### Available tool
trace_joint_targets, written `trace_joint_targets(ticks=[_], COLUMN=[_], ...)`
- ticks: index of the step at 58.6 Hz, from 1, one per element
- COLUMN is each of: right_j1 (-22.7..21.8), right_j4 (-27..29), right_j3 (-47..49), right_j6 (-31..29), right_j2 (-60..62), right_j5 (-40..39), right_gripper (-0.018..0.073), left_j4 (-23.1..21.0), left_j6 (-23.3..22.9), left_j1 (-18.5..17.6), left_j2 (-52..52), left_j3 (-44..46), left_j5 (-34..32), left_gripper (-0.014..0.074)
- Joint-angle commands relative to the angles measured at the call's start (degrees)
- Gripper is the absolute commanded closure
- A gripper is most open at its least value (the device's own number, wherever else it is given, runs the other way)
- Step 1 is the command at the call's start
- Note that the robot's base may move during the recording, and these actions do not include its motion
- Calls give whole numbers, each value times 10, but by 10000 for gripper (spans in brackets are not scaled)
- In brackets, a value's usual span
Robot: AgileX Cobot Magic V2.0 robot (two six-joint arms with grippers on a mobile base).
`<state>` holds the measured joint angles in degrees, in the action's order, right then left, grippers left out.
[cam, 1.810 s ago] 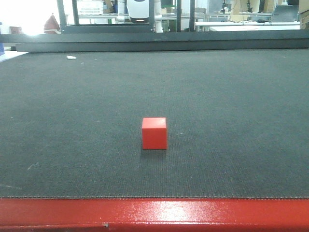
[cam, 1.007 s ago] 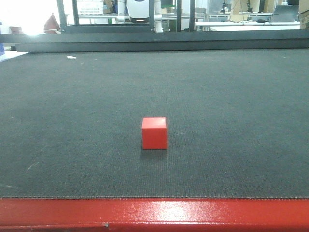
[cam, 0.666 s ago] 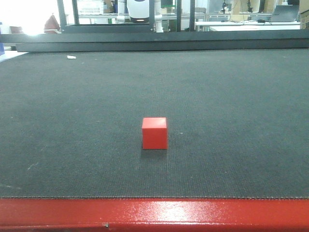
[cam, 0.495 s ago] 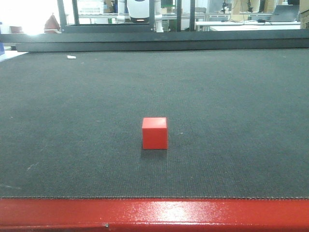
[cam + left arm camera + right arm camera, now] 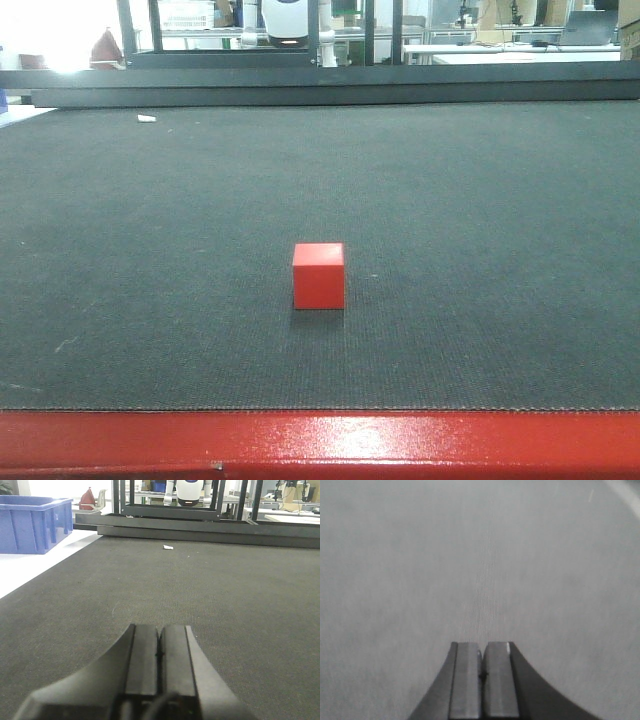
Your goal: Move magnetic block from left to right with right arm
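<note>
magnetic block [image 5: 319, 276]: sitting alone on the dark worktop [image 5: 480, 200], toward its front edge, mid front view
right gripper [image 5: 482, 650]: jaws pressing together, holding nothing, facing bare worktop
left gripper [image 5: 159, 635]: jaws pressing together, holding nothing
block vs gripper: cannot tell offset

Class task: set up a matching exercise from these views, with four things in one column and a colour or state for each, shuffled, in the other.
1 magnetic block
2 left gripper
3 crate
4 scrap

A white, on the mat
B shut, empty
C blue, off the mat
D red, on the mat

Pairs: 1-D, 2-B, 3-C, 4-A
</note>
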<state>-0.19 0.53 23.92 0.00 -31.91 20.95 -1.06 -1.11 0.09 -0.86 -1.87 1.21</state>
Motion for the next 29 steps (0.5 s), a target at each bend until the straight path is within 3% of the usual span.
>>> trace_joint_targets(ticks=[1, 12, 26, 29], right_j1=[-1, 25, 112, 130], right_j4=[2, -5, -29, -29], right_j3=[39, 95, 175, 186], right_j6=[25, 122, 192, 201], right_j2=[-54, -143, -255, -278], right_j5=[-20, 42, 164, 173], right_gripper=[505, 505, 498, 462], left_j4=[-2, -2, -2, -2], left_j6=[-1, -1, -1, -1], left_j1=[-2, -2, -2, -2], left_j2=[-6, -6, -6, -6], left_j3=[-4, -4, -4, -4], left_j5=[-45, -45, -45, -45], left_gripper=[713, 713, 713, 713])
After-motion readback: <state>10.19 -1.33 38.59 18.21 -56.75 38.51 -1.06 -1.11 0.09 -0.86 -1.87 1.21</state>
